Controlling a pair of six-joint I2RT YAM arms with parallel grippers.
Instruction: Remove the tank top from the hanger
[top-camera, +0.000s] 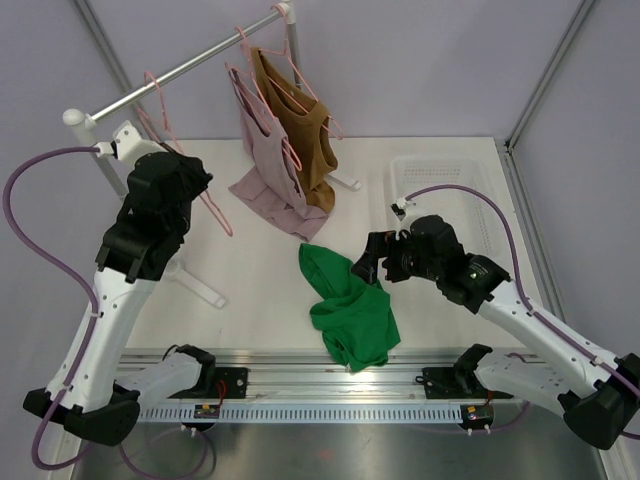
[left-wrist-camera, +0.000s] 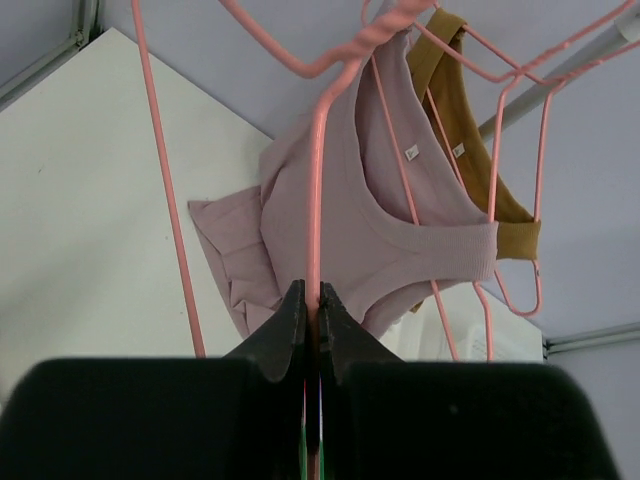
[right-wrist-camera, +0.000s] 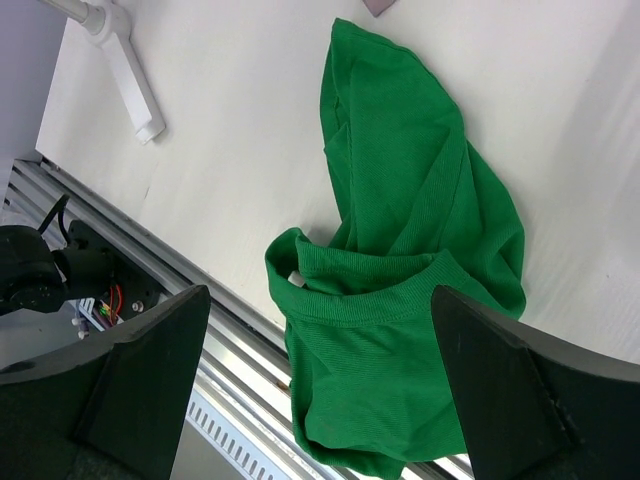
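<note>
Right wrist view is showing the crumpled green ribbed tank top (right-wrist-camera: 400, 250) lying directly beneath the wide-open right gripper (right-wrist-camera: 320, 300), while the left gripper (left-wrist-camera: 311, 310) is clamping a thin pink wire hanger (left-wrist-camera: 316, 200).

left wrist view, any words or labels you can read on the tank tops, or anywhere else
No text is legible in any view.
White tag in the mauve tank top: too small to read.
Other white tag in the brown tank top: too small to read.
Green tank top: no print shows.
</note>
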